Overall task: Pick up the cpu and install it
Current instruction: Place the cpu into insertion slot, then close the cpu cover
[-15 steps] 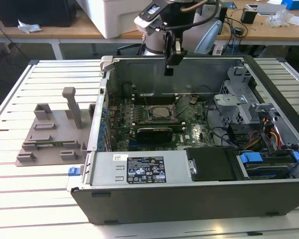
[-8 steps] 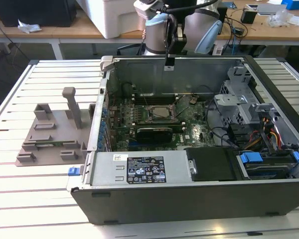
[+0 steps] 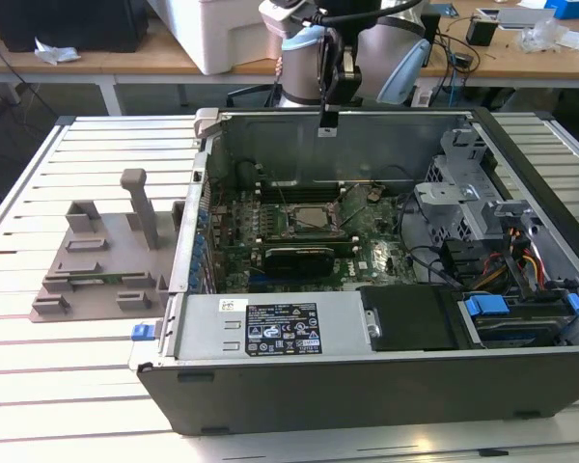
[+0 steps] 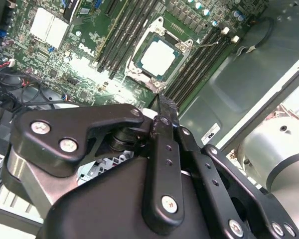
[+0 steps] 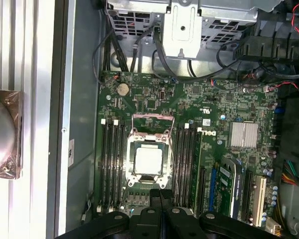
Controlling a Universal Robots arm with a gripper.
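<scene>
Slatted metal table [image 3: 77,386] carries one open computer case [image 3: 367,395] and, at the exterior view's left, one grey fixture [image 3: 101,260]. We count one cpu [image 5: 148,159], seated in its motherboard socket [image 5: 131,149]; both wrist views resolve its silvery top. One gripper [image 3: 326,123] hangs over the case's far side, fingers pressed together, holding nothing.

**Chip Sitting in Socket, Gripper Hovering Above**

The cpu [image 4: 158,57] is lying flat inside the metal frame of the socket [image 4: 137,64] on the green motherboard [image 4: 50,64]. Black memory slots [image 4: 122,32] are running along both sides. The gripper [image 4: 161,103] is hanging over the board near the socket's edge, its black fingers pressing together with nothing between them.
</scene>
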